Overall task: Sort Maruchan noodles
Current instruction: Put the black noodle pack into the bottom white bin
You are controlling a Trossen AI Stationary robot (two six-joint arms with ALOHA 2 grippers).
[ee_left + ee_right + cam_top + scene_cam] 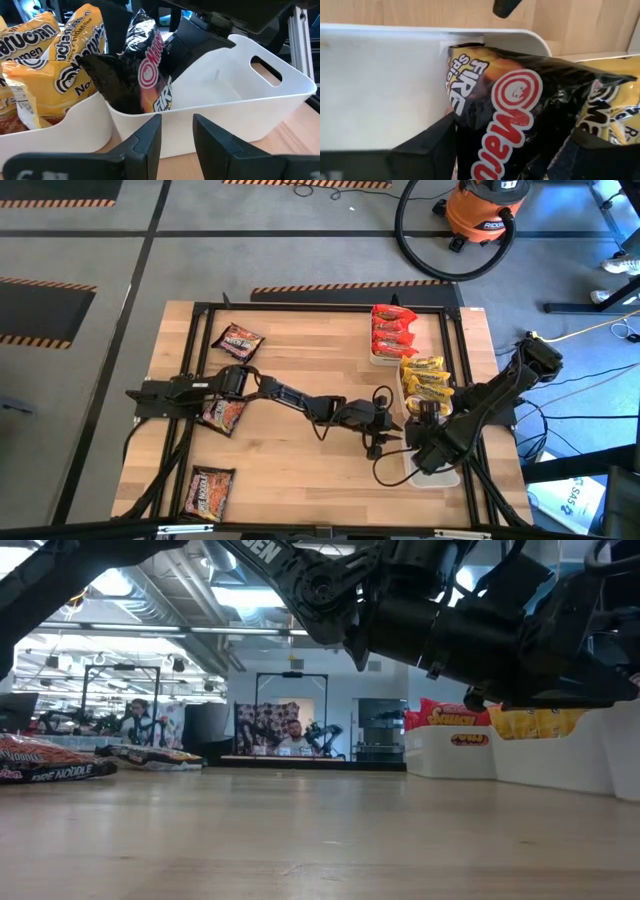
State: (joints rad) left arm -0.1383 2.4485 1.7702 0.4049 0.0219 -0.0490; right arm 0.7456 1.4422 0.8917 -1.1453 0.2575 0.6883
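Observation:
A dark Maruchan noodle packet (150,70) stands on end inside the empty white tray (225,110) at the table's near right. My right gripper (425,438) reaches down over it, shut on the packet. My left gripper (177,135) hovers open just outside the tray's wall with nothing between its fingers. Red packets (392,332) fill the far tray and yellow packets (425,380) the middle one. Three more dark packets (238,340) (222,415) (208,492) lie flat on the table's left side. My right gripper pinches the dark packet between its two fingers, one at each side of the packet's upper part (465,125). The fingers come steeply from above. The packet stands tilted, with its lower end (135,100) down inside the tray at the end next to the yellow packets.
The three white trays stand in a row along the right edge; in the low view they show as a wall (520,755). Bare wood lies in the table's middle and near side. Black frame rails (320,307) border the table.

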